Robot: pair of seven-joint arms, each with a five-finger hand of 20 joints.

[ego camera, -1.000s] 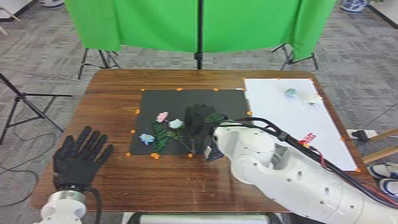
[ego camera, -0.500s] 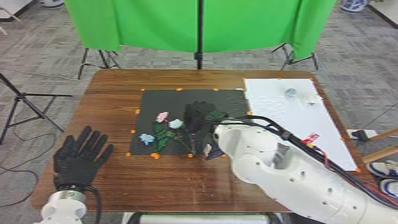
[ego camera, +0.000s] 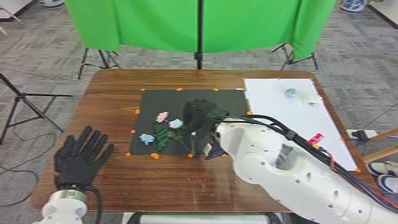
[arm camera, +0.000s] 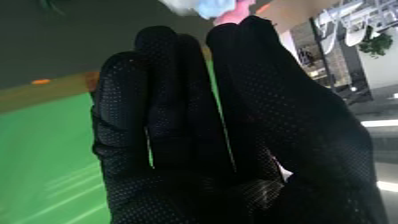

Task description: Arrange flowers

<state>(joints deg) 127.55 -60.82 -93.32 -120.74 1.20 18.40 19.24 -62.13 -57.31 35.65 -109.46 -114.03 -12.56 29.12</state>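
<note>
The brown wooden table [ego camera: 169,187] extends beneath both hands; the white sheet [ego camera: 289,120] lies right of the right hand [ego camera: 201,114], the black mat [ego camera: 173,101] under it. That hand is closed, fingers bent (any hold, I can't tell); the left hand [ego camera: 80,159] is spread, empty. Left of the right hand: blue flower [ego camera: 147,138], white flower [ego camera: 175,123], pink flower [ego camera: 163,116].

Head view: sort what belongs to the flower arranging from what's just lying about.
Part of the job:
- pink flower, white flower, blue flower
- black mat under them
- right hand, beside them
- probably the pale-blue piece and white piece on the white sheet

Just about:
- green cloth
- black stand
- orange markers
</note>
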